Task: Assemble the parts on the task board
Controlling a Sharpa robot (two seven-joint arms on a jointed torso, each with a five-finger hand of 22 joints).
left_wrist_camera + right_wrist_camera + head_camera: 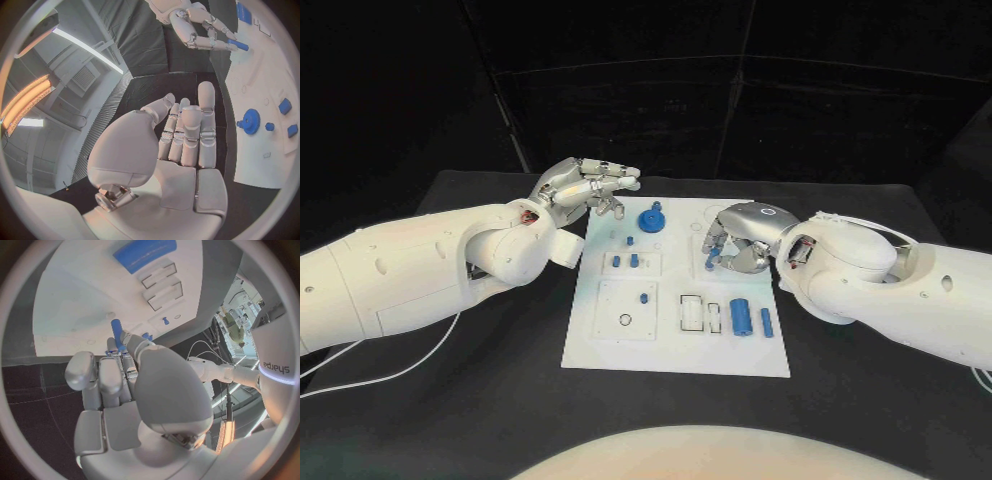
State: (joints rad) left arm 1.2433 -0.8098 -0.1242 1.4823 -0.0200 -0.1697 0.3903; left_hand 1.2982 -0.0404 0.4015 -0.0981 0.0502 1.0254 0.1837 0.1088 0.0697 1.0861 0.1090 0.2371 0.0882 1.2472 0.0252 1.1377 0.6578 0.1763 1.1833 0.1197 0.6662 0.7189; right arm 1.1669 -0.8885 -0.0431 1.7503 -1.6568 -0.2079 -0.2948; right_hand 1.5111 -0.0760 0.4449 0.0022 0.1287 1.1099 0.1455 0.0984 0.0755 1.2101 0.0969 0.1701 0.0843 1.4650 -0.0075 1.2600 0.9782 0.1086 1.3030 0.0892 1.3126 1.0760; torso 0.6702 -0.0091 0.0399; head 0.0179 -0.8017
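Observation:
The white task board (pixel 675 345) lies mid-table, also seen in the wrist views (pixel 259 82) (pixel 75 300). My right hand (pixel 741 234) hovers over the board's far right part and pinches a slim blue peg (pixel 714 262) (pixel 116 330), tip down toward the board; the left wrist view shows that hand (pixel 197 22) with the peg (pixel 241 46) too. My left hand (pixel 586 186) (pixel 181 135) is raised beside the board's far left corner, fingers nearly straight and side by side, holding nothing. A blue gear (pixel 652 217) (pixel 251 121) stands on the board near it.
Small blue pegs (pixel 625 261) (pixel 284 106) stand left of centre on the board, one more (pixel 645 298) in a square plate. A thick blue cylinder (pixel 740 316) (pixel 144 250) and a thinner one (pixel 766 321) lie at the near right beside rectangular slots (pixel 692 311).

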